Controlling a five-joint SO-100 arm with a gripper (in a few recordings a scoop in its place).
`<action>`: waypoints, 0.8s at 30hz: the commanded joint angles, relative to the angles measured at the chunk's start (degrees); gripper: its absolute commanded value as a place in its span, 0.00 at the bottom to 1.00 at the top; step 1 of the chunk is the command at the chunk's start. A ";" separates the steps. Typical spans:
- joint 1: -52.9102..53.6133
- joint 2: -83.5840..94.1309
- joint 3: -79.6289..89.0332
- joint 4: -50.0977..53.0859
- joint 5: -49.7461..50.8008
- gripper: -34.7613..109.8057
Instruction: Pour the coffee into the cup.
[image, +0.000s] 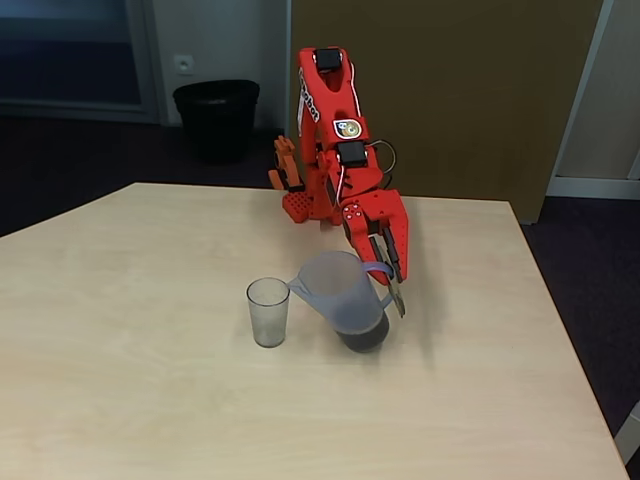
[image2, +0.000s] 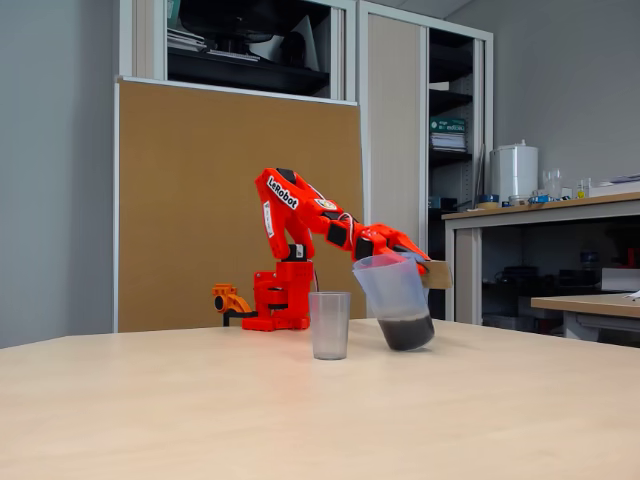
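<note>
The red two-finger gripper pinches the flat handle of the translucent plastic pitcher, tipping its spout toward the small clear plastic tumbler cup just beside it, evidently to begin pouring. The dark brown coffee pools low in the tilted pitcher, lifted slightly off the pale wooden table
</note>
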 joint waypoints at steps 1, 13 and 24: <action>-0.18 3.08 -4.83 1.41 1.58 0.24; -0.53 3.25 -12.39 12.04 2.02 0.24; -0.18 6.77 -16.79 21.88 6.42 0.24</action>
